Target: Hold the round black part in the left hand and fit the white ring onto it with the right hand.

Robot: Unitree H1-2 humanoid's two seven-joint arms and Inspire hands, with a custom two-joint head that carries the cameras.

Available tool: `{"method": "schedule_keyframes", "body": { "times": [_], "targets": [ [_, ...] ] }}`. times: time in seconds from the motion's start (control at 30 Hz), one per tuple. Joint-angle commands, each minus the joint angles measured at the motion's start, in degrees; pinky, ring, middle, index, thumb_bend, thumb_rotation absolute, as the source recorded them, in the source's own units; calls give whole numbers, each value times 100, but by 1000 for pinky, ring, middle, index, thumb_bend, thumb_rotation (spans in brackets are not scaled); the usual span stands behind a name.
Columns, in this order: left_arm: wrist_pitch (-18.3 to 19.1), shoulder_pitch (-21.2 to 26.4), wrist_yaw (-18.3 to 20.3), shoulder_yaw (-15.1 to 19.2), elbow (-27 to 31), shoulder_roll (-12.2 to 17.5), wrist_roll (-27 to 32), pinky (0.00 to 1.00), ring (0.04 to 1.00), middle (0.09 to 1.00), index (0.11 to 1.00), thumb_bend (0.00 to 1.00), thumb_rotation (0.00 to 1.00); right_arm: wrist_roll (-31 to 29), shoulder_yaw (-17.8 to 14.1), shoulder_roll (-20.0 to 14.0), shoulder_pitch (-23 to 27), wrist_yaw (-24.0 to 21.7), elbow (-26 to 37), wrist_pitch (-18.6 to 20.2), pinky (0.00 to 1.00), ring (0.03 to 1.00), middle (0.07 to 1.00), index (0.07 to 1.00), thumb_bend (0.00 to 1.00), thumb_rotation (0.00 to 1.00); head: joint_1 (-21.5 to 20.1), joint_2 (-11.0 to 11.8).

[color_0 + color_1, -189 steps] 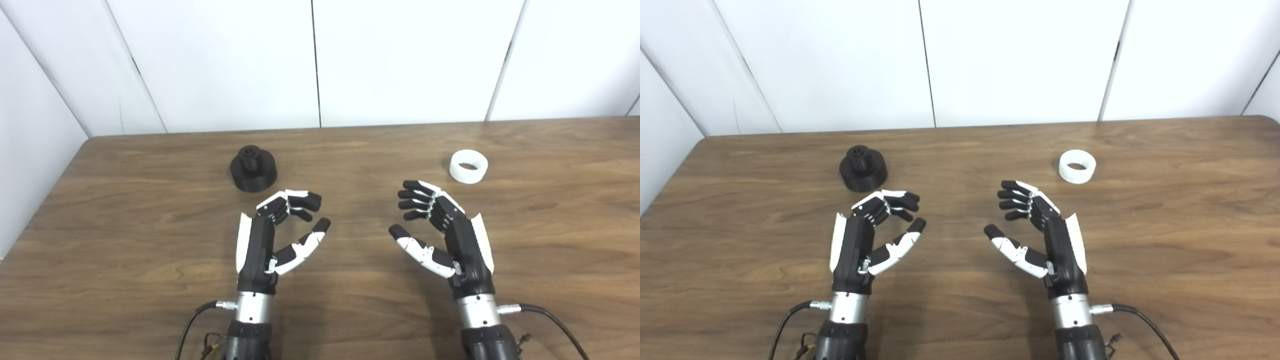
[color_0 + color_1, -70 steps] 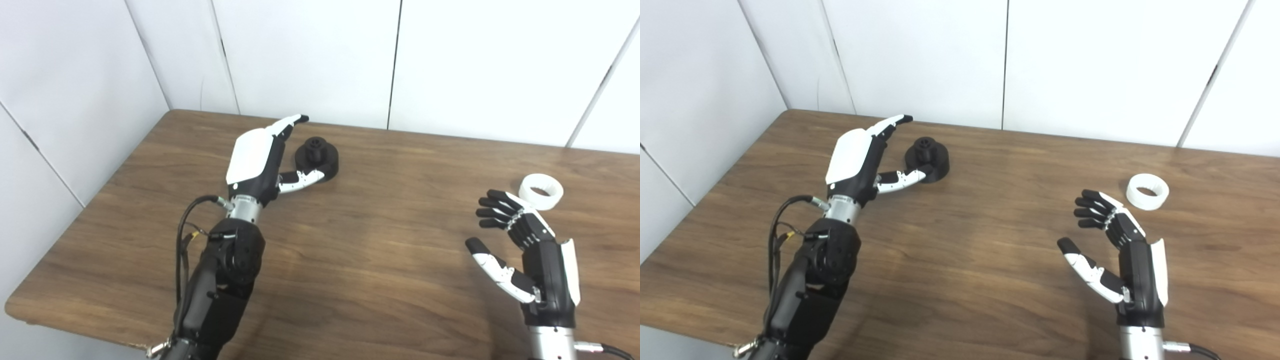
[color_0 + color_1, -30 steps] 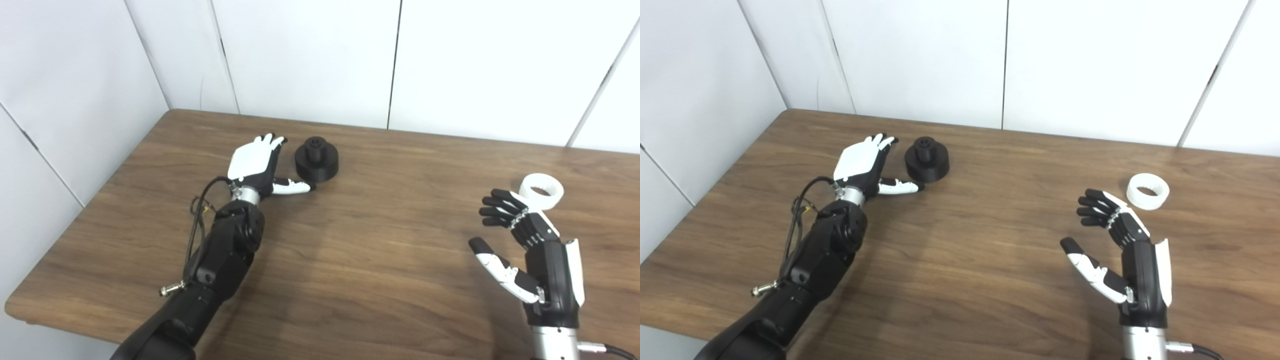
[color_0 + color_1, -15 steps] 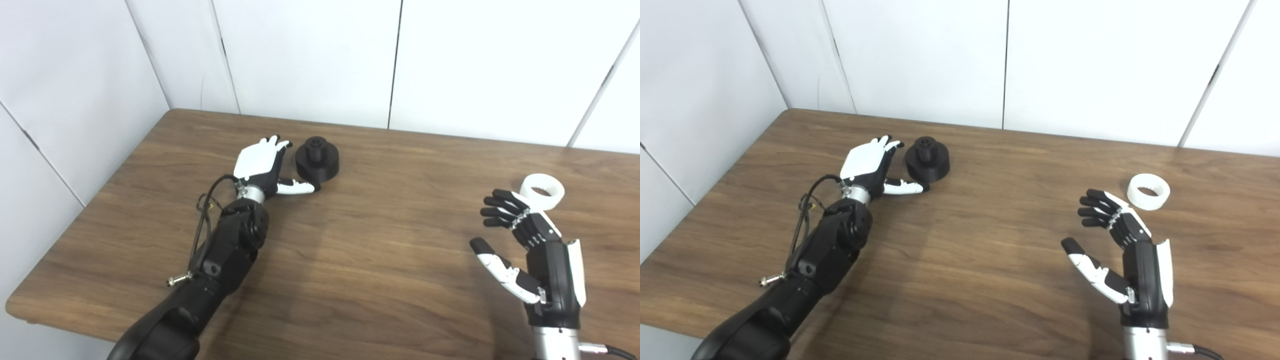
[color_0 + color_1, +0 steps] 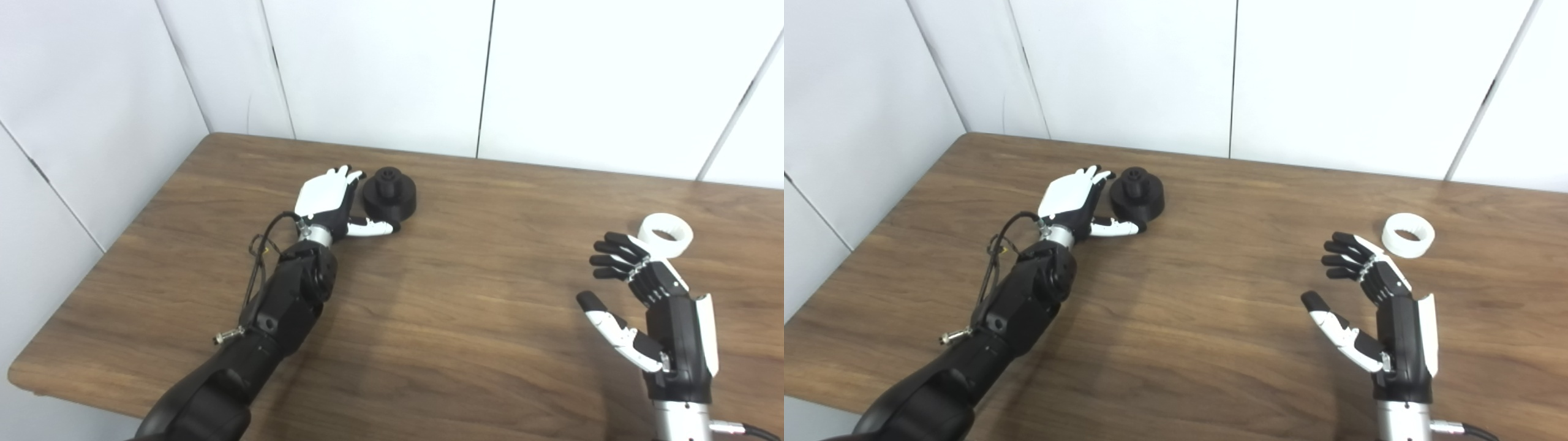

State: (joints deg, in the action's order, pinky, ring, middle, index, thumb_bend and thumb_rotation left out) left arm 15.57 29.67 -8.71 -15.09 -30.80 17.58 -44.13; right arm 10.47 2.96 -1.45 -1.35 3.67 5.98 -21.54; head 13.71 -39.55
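Note:
The round black part (image 5: 390, 195), a disc with a raised hub on top, rests on the wooden table at the back left. My left hand (image 5: 332, 201) lies low on the table right beside it on its left, open, fingers stretched along the part's far-left side and thumb (image 5: 371, 228) reaching along its near edge. The white ring (image 5: 665, 234) lies on the table at the far right. My right hand (image 5: 644, 306) is open and empty, raised just in front of the ring, apart from it.
The table's left edge and near-left corner (image 5: 24, 373) are close to my left arm. White wall panels (image 5: 380, 67) stand behind the table and along its left side. Cables (image 5: 260, 257) hang from my left forearm.
My left hand has moved well forward and down to the black part, thumb now beside its near edge. The right hand and the white ring have stayed in place.

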Motion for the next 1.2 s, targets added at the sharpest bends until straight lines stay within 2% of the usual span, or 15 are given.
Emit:
{"method": "schedule_keyframes", "body": {
  "times": [0.0,0.67,0.87,1.03,1.17],
  "targets": [
    [-56,347,-127,-58,-24,29,-30,927,1000,1000,895,1000,621,76,-105,-83,-331,43,-148,47,583,655,709,742,621,305,1,-12],
    [-155,536,-263,-262,-336,-26,137,894,1000,1000,887,1000,633,79,-119,-57,-427,69,-48,36,565,643,704,738,614,295,-75,-65],
    [-208,589,-334,-213,-421,-84,288,903,1000,1000,872,1000,608,84,-132,-41,-459,62,23,124,559,641,704,738,621,297,-83,-76],
    [-677,574,-450,194,-578,-245,952,882,991,990,836,995,521,125,-135,-42,-485,67,51,152,562,642,704,737,615,287,-100,-86],
    [-1050,614,-617,387,-877,-335,1254,863,979,975,802,972,468,156,-136,-37,-492,71,97,179,562,645,705,737,613,280,-117,-108]
  ]
}}
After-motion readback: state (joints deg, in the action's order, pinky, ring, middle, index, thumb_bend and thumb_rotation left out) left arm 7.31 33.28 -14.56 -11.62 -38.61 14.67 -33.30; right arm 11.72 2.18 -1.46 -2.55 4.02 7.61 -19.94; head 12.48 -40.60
